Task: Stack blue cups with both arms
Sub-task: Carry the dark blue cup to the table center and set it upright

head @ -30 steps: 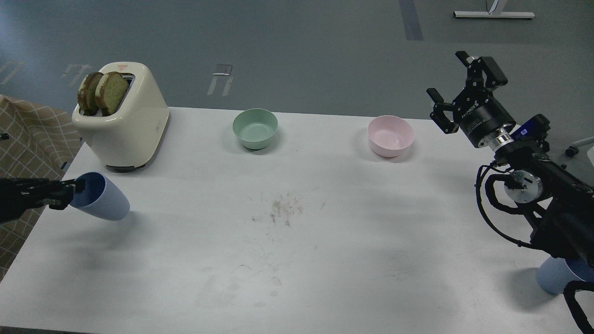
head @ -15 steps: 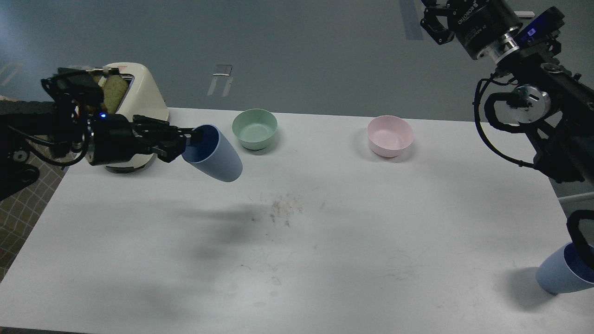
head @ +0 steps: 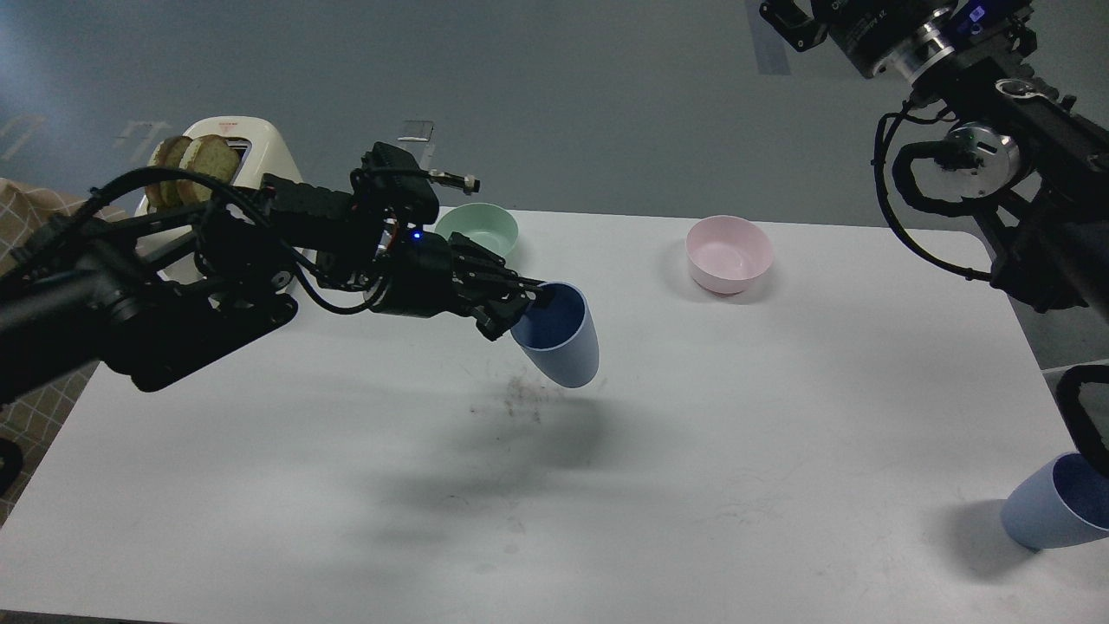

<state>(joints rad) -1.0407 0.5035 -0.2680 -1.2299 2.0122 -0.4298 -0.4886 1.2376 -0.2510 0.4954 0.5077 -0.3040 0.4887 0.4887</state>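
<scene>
My left gripper [head: 530, 305] is shut on the rim of a blue cup [head: 561, 340] and holds it tilted in the air above the middle of the white table [head: 693, 407]. The second blue cup [head: 1053, 504] stands upright at the table's front right edge, partly cut off by the frame. My right arm [head: 970, 147] reaches up at the top right. Its gripper [head: 784, 17] is mostly cut off by the top edge, so its fingers do not show.
A cream toaster [head: 260, 165] with two bread slices [head: 186, 156] stands at the back left, behind my left arm. A mint-green bowl [head: 479, 225] and a pink bowl [head: 729, 253] sit along the back. Crumbs [head: 520, 399] lie mid-table.
My left arm has swung the blue cup from the table's left side rightwards to above the middle. My right arm has risen, its gripper leaving the top of the view.
</scene>
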